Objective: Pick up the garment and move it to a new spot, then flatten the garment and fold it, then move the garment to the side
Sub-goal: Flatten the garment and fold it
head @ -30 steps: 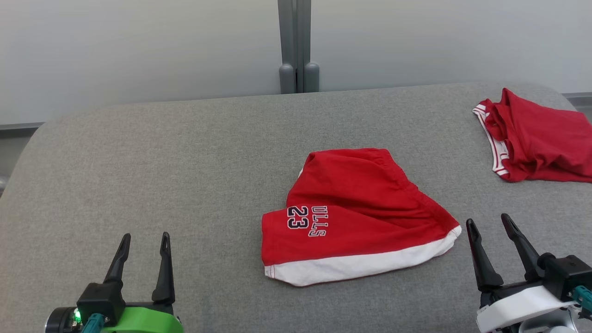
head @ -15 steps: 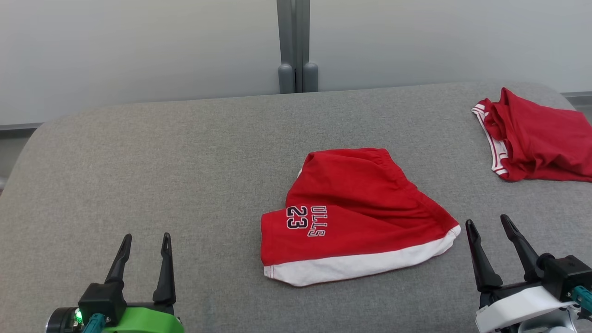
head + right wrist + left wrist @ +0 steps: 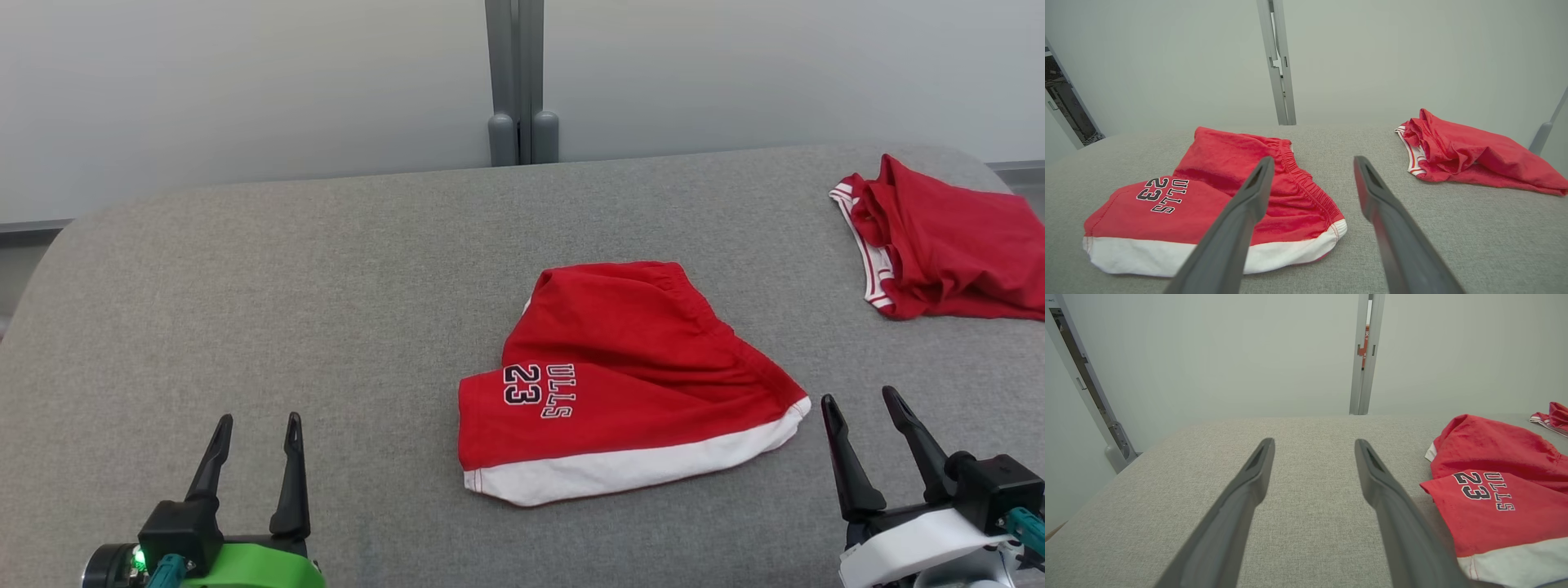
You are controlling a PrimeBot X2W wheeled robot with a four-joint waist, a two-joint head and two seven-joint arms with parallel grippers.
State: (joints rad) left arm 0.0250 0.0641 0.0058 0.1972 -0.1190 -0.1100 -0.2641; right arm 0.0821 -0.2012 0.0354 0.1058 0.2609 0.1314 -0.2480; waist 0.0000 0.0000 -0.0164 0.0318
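Left hand gaping, shorts lettering partly hidden by fold, far garment cropped

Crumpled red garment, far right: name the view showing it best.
Right wrist view: the crumpled red garment lies close and almost whole. The head view crops its right side; the left wrist view shows a small corner.

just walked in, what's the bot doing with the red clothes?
Nothing is held right now. The left gripper and right gripper are both open at the near side of the grey table, touching no cloth. The red shorts with "23" and a white hem lie between them, closer to the right gripper, and look folded over. A second red garment sits bunched at the far right corner.
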